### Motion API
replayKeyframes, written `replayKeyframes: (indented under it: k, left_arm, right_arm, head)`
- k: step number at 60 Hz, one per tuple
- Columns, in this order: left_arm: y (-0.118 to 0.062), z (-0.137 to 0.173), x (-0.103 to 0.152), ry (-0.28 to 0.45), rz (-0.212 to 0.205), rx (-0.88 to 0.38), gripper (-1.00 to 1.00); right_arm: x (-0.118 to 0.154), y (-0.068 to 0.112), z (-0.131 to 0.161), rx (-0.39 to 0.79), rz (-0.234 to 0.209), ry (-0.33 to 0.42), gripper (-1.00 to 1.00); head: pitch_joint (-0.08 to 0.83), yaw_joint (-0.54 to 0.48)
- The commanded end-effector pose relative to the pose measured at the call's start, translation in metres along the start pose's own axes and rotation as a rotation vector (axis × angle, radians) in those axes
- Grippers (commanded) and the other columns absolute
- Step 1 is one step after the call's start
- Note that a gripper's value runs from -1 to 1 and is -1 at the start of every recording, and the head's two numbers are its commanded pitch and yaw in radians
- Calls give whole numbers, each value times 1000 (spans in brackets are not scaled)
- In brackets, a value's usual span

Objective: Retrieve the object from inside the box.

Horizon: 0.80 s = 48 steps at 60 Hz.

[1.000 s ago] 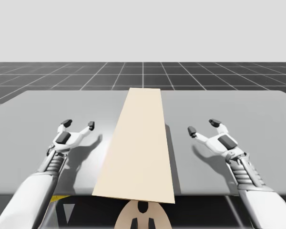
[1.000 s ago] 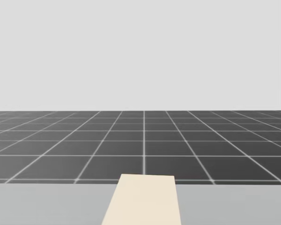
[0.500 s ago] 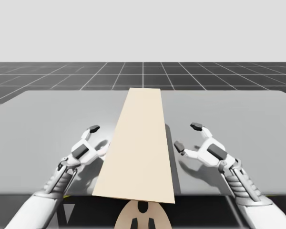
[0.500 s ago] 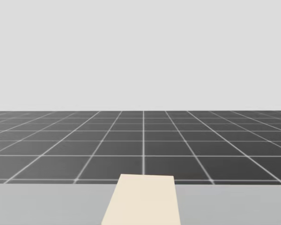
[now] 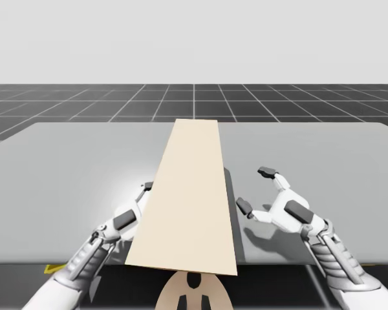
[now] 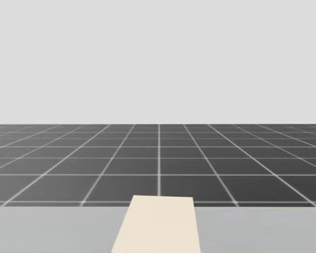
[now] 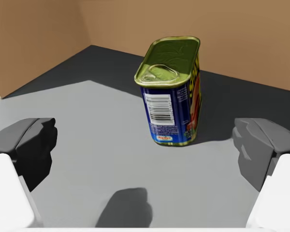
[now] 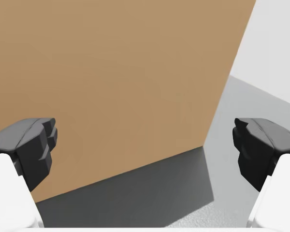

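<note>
A long beige box [image 5: 187, 194] lies lengthwise down the table's middle; its far end also shows in the head view [image 6: 158, 224]. My left gripper [image 5: 141, 197] is at the box's left side, one finger hidden by the box top. In the left wrist view it [image 7: 145, 150] is open, and a blue rectangular can [image 7: 173, 92] with a green-gold lid stands upright ahead of it, between brown inner walls. My right gripper [image 5: 255, 189] is open beside the box's right side, apart from it. In the right wrist view it [image 8: 145, 145] faces the brown box wall [image 8: 111, 87].
The grey table [image 5: 64, 168] spreads wide on both sides of the box. Its near edge runs just behind my wrists. A dark gridded floor [image 6: 158, 163] lies beyond the far edge.
My left arm has swung right, bringing its gripper to the box's left side. My right gripper has moved left toward the box and slightly nearer me. My head has turned very slightly.
</note>
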Motion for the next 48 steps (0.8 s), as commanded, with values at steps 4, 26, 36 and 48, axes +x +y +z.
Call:
replayKeyframes:
  k: [4, 26, 36, 48]
  left_arm:
    - [3, -18, 0, 9, 5, -84, -1000]
    - [5, -85, -13, 64, 12, -244, -1000]
    - [3, -107, -13, 71, 41, -307, -1000]
    - [4, -113, -18, 71, 51, -324, -1000]
  right_arm:
    - [1, 1, 1, 10, 9, -14, -1000]
    - [3, 2, 4, 25, 25, -33, -1000]
    - [5, 1, 7, 27, 33, -42, -1000]
    - [6, 2, 8, 31, 36, -48, -1000]
  head:
    - [-13, 5]
    - [-7, -3]
    - [2, -14]
    - [5, -21]
